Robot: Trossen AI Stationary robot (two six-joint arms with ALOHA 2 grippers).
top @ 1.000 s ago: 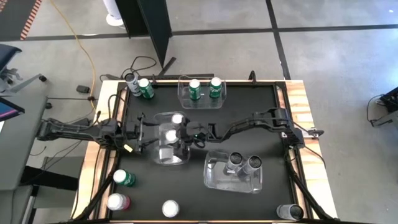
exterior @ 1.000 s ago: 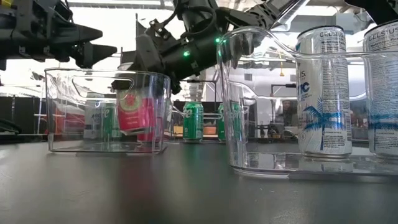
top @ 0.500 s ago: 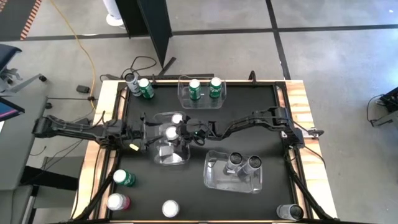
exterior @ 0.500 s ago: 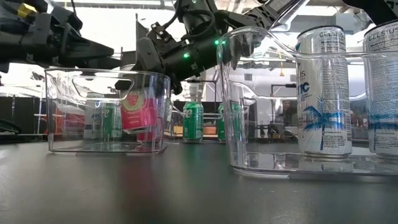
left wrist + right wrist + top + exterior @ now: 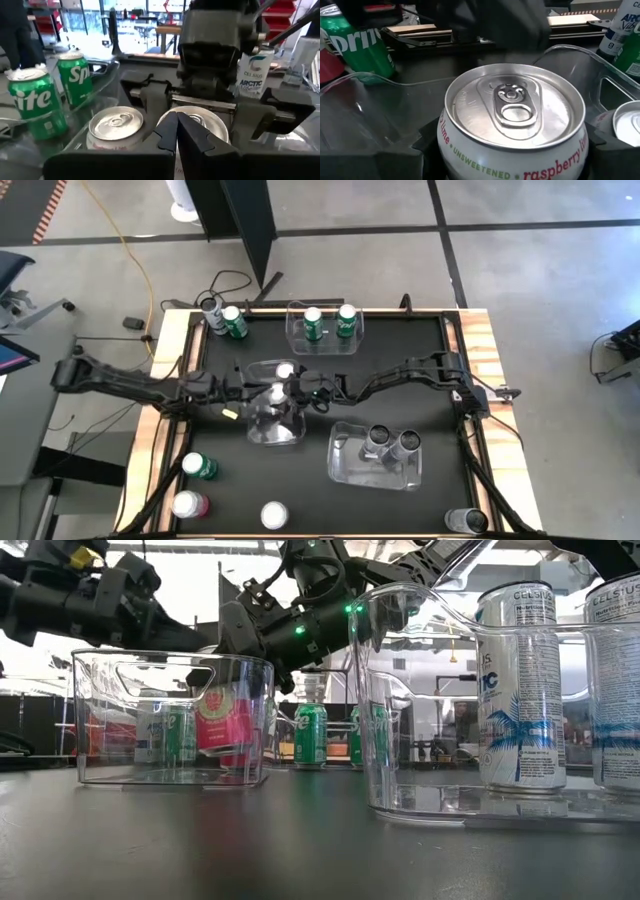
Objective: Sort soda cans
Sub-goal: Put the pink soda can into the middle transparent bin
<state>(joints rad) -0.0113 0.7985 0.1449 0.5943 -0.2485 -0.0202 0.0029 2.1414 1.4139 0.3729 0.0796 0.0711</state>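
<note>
**Raspberry-lime can upright in the centre bin**

From my seat, the left claw (image 5: 176,131) sits pinched shut at frame centre-left, empty, just beside the can. The raspberry-lime can (image 5: 512,125) stands upright, long axis vertical, inside the clear bin (image 5: 262,432); my right claw (image 5: 285,397) grips it. Its label reads "UNSWEETENED", "raspberry lime".

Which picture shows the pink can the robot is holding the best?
The right wrist view: the pink can fills it, silver top and label clear, in the right hand. The low view shows its pink side through the bin wall. The high view shows only its small round top.
</note>
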